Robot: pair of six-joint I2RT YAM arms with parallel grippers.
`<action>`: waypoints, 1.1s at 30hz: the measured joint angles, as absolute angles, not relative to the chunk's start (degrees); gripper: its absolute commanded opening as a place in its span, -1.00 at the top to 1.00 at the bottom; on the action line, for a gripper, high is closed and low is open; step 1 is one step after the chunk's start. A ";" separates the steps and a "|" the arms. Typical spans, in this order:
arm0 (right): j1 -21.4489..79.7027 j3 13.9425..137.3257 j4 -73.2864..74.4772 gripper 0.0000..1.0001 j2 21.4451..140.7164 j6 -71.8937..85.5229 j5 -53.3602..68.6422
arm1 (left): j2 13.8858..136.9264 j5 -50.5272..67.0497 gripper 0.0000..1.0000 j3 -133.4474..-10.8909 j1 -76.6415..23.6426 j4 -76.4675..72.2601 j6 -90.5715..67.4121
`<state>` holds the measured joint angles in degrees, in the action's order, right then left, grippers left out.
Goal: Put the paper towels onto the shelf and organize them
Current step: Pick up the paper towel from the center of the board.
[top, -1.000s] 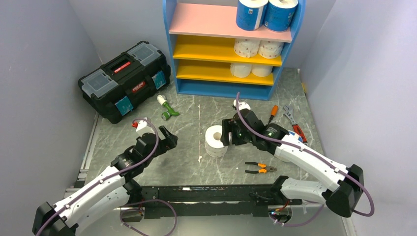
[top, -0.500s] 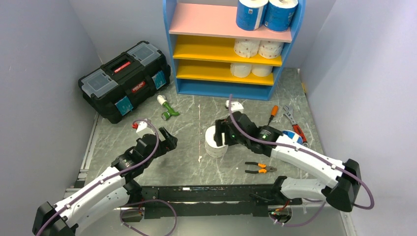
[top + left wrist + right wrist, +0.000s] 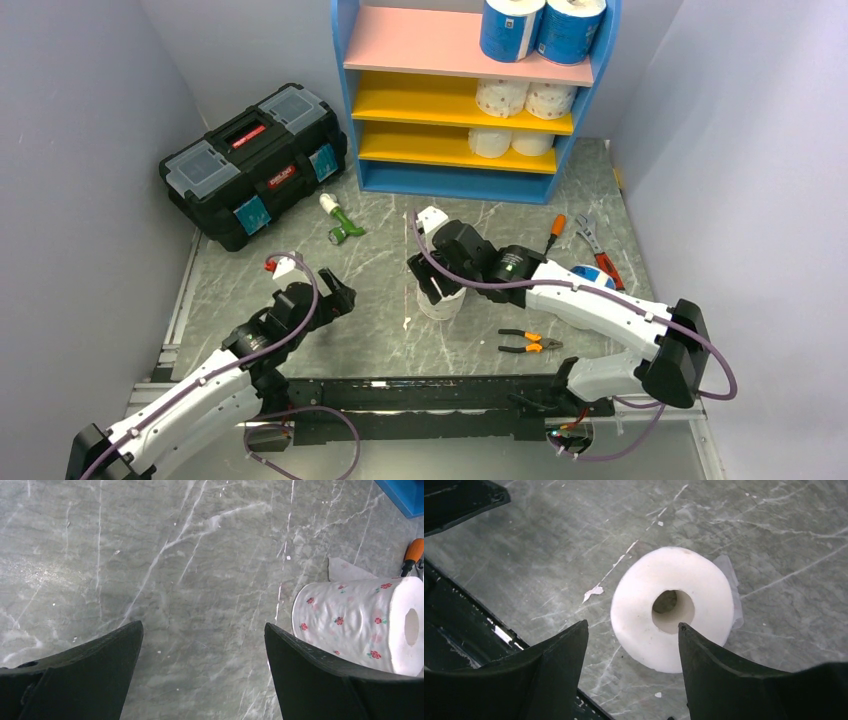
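A paper towel roll point(image 3: 438, 305) is standing on its end on the gray table point(image 3: 380, 262), about in the middle. It is white with little pink flowers on it. A loose bit of paper is sticking out at its side.

The right gripper point(image 3: 632, 627) is hanging right over this roll and looking down into its hole. Its two black fingers point(image 3: 549, 680) are standing apart. I cannot tell if they are touching the paper.

The left gripper point(image 3: 203, 626) is hanging over the bare table, to the left of the roll and well apart from it. Its fingers point(image 3: 90, 670) are spreading wide and holding nothing.

The shelf point(image 3: 345, 40) is standing at the far side of the table. Two blue-wrapped rolls point(image 3: 512, 28) are sitting side by side at the right end of the pink top board. Two dotted rolls point(image 3: 501, 97) are standing at the right end of the upper yellow board. Two plain white rolls point(image 3: 490, 142) are standing at the right end of the lower yellow board.

A black toolbox point(image 3: 255, 163) is sitting on the left, near the shelf. Orange pliers point(image 3: 530, 342) are lying on the table, near the right arm.
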<state>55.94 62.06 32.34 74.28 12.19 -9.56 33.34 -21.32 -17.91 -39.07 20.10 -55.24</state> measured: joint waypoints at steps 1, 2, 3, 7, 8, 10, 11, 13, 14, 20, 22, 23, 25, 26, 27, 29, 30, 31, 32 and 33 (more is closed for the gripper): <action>56.05 62.06 32.21 -0.34 74.28 11.62 -9.10 | 33.36 -21.32 -0.97 -17.91 -39.07 20.14 -55.24; 56.25 62.06 31.99 -0.33 74.28 10.87 -8.54 | 33.50 -21.32 -0.97 -17.91 -39.07 20.21 -55.22; 56.38 62.06 31.97 -0.31 74.35 10.26 -8.16 | 33.65 -21.32 -0.97 -17.91 -39.07 20.29 -55.22; 56.86 62.06 32.03 -0.29 76.01 8.21 -6.79 | 34.41 -21.28 -0.96 -17.91 -39.07 20.40 -55.22; 56.90 62.06 32.05 -0.28 76.97 7.81 -6.63 | 34.72 -21.28 -0.96 -17.91 -39.07 20.40 -55.22; 56.95 62.06 32.10 -0.28 78.76 7.22 -6.31 | 35.07 -21.26 -0.97 -17.91 -39.07 20.38 -55.22; 56.95 62.06 32.21 -0.28 79.61 6.96 -6.28 | 35.14 -21.26 -0.97 -17.91 -39.07 20.38 -55.22; 56.95 62.06 32.32 -0.28 80.84 6.42 -6.31 | 35.33 -21.23 -0.97 -17.91 -39.07 20.36 -55.22; 56.95 62.06 32.36 -0.28 81.21 6.22 -6.33 | 35.38 -21.26 -0.97 -17.91 -39.07 20.36 -55.22; 56.95 62.08 32.49 -0.27 82.35 5.23 -7.07 | 35.27 -21.26 -0.97 -17.89 -39.07 20.36 -55.20; 56.95 62.15 32.75 -0.26 83.00 4.71 -7.44 | 35.07 -21.26 -0.97 -17.89 -39.07 20.38 -55.20; 56.95 62.22 33.08 -0.25 83.37 4.51 -7.51 | 34.96 -21.26 -0.97 -17.87 -39.07 20.36 -55.20; 56.95 62.48 33.80 -0.23 84.25 3.99 -7.66 | 34.96 -21.26 -0.97 -17.85 -39.07 20.36 -55.20; 56.95 62.61 34.11 -0.22 84.64 3.75 -7.84 | 34.96 -21.26 -0.97 -17.82 -39.07 20.36 -55.20; 56.95 62.67 34.20 -0.20 84.84 3.46 -7.92 | 34.96 -21.26 -0.97 -17.72 -39.07 20.34 -55.20; 56.95 62.70 34.39 -0.16 84.88 3.03 -8.01 | 34.96 -21.26 -0.97 -17.56 -39.07 20.36 -55.20; 56.95 62.70 34.46 -0.12 84.88 2.87 -8.03 | 34.96 -21.26 -0.97 -17.50 -39.07 20.29 -55.20; 56.95 62.70 34.46 -0.07 84.88 2.68 -8.05 | 34.96 -21.23 -0.97 -17.43 -39.07 20.25 -55.20; 56.95 62.70 34.50 -0.02 84.88 2.50 -8.08 | 34.96 -21.26 -0.97 -17.34 -39.07 20.10 -55.20; 56.95 62.70 34.54 0.06 84.88 2.33 -8.16 | 34.98 -21.23 -0.97 -17.30 -39.07 20.01 -55.20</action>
